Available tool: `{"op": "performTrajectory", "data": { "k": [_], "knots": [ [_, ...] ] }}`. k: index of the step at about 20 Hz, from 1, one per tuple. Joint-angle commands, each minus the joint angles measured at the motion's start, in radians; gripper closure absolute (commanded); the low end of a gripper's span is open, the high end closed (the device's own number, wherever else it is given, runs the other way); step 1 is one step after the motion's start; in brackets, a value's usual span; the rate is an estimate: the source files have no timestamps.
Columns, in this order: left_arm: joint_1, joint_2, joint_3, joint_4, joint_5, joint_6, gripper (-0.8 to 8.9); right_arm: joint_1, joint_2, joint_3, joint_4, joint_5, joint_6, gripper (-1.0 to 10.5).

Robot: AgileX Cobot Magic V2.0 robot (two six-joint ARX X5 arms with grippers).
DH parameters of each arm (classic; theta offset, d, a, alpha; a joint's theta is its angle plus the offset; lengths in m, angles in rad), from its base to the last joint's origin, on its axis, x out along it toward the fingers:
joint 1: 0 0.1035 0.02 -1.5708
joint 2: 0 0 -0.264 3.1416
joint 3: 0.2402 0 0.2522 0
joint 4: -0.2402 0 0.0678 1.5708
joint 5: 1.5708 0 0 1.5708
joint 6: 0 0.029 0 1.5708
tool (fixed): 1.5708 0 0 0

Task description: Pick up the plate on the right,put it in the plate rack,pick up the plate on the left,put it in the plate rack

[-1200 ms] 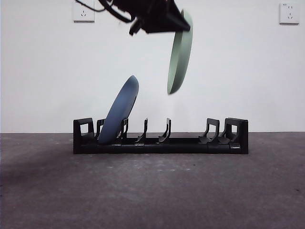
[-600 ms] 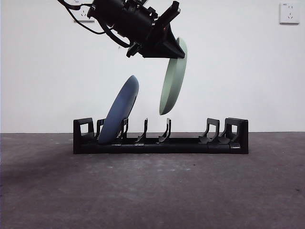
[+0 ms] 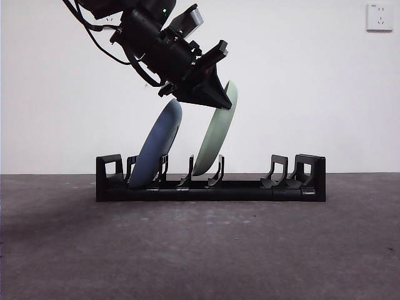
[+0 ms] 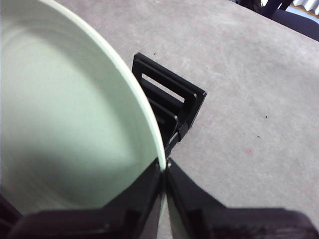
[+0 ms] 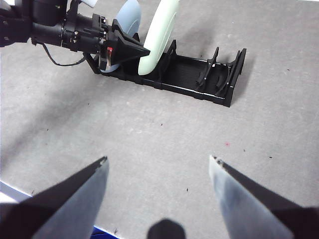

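Observation:
The black plate rack [image 3: 250, 186] stretches across the table, also seen in the right wrist view [image 5: 194, 74]. A blue plate [image 3: 157, 147] leans in a slot near its left end. My left gripper [image 3: 209, 97] comes down from the upper left, shut on the top rim of a pale green plate [image 3: 215, 134], whose lower edge sits between the middle prongs. In the left wrist view the green plate [image 4: 70, 109] fills the left of the picture, with the rack's end block [image 4: 172, 97] behind it. My right gripper [image 5: 157, 162] hangs open over bare table, well away from the rack.
Grey table surface [image 3: 200, 250] runs in front of the rack. A white wall with outlets [image 3: 379, 17] stands behind. Several free slots lie toward the rack's right end [image 3: 294, 172].
My left gripper has come down and leftward with the green plate, from high above the rack until the plate's lower edge is between the middle prongs. The blue plate has not moved.

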Motion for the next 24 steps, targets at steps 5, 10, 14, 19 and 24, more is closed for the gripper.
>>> {"op": "performTrajectory", "data": {
  "k": [5, 10, 14, 19, 24],
  "knots": [
    [0.005, 0.052, -0.002, -0.005, -0.014, 0.049, 8.21, 0.001, -0.002, -0.007, -0.023, -0.010, 0.002, 6.0],
    [0.005, 0.071, -0.002, -0.008, -0.016, 0.048, 8.21, 0.001, -0.002, -0.007, -0.018, -0.040, 0.002, 6.0],
    [0.005, 0.071, -0.002, -0.032, -0.012, 0.045, 8.03, 0.001, -0.002, -0.007, -0.014, -0.040, 0.001, 6.0],
    [0.005, 0.061, -0.002, -0.064, -0.012, 0.044, 5.84, 0.001, -0.002, -0.007, -0.007, -0.040, 0.000, 6.0],
    [0.004, -0.005, -0.002, -0.077, -0.011, 0.038, 5.84, 0.001, -0.002, -0.007, -0.007, -0.040, 0.000, 6.0]
  ]
}}
